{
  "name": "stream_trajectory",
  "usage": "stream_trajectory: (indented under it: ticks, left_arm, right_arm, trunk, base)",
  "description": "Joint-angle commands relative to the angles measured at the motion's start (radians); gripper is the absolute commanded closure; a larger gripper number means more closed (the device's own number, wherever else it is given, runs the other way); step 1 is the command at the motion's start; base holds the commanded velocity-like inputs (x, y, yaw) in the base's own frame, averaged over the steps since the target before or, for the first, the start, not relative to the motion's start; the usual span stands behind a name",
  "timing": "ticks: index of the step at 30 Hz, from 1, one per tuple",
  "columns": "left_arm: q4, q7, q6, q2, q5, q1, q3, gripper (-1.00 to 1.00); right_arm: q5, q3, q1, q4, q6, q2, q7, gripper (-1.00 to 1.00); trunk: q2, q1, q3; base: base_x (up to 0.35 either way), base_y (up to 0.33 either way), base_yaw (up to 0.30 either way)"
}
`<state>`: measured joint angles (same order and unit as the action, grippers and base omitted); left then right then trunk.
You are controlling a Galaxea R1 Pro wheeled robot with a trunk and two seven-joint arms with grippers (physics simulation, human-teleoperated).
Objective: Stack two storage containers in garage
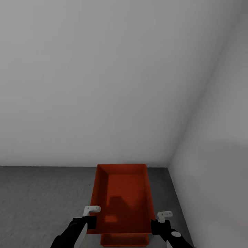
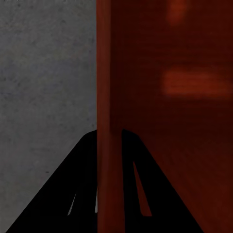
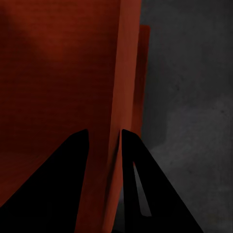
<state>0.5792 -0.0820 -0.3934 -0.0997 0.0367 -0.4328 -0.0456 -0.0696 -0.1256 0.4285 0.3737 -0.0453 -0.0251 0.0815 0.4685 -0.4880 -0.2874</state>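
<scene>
Holding the upper box (image 1: 121, 196) above the lower box (image 1: 124, 240) near the wall corner, left pincer (image 1: 90, 220) and right pincer (image 1: 159, 224) each pinching a side wall, arms reaching forward over the floor (image 1: 41, 199).

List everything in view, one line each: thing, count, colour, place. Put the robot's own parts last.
Upper rust-red rectangular open-top storage container: one, rust-red, held by its two long walls above the lower one, near the room's corner.
Lower rust-red storage container: one, rust-red, its near end peeking out beneath the upper one.
Concrete floor: one, dark grey, mottled, under both containers.
Walls: two, plain white-grey, meeting in a corner right of the containers.
Left gripper: one, black fingers, straddling the upper container's left wall.
Right gripper: one, black fingers, straddling its right wall.
</scene>
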Motion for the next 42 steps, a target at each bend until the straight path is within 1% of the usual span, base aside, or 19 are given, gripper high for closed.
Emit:
stream_trajectory:
  ticks: [1,21,29,42]
  left_arm:
    - [0.002,-0.005,-0.009,-0.002,0.012,-0.001,-0.028,1.00]
    - [0.002,-0.005,-0.009,-0.002,0.012,-0.001,-0.028,1.00]
    - [0.002,-0.005,-0.009,-0.002,0.012,-0.001,-0.028,1.00]
    - [0.002,-0.005,-0.009,-0.002,0.012,-0.001,-0.028,1.00]
  right_arm:
    - [-0.001,-0.057,-0.001,0.002,-0.004,0.001,0.003,1.00]
    - [0.000,-0.057,-0.001,0.002,-0.005,0.001,0.003,1.00]
    - [0.000,-0.057,-0.001,0.002,-0.005,0.001,0.003,1.00]
    - [-0.001,-0.057,-0.001,0.002,-0.005,0.001,0.003,1.00]
  trunk:
    - [0.002,0.000,-0.001]
    - [0.002,0.000,-0.001]
    - [0.002,0.000,-0.001]
    - [0.002,0.000,-0.001]
  base:
    - [0.000,0.000,0.000]
    - [0.000,0.000,-0.018]
    - [0.025,-0.100,0.000]
    - [0.003,-0.006,0.000]
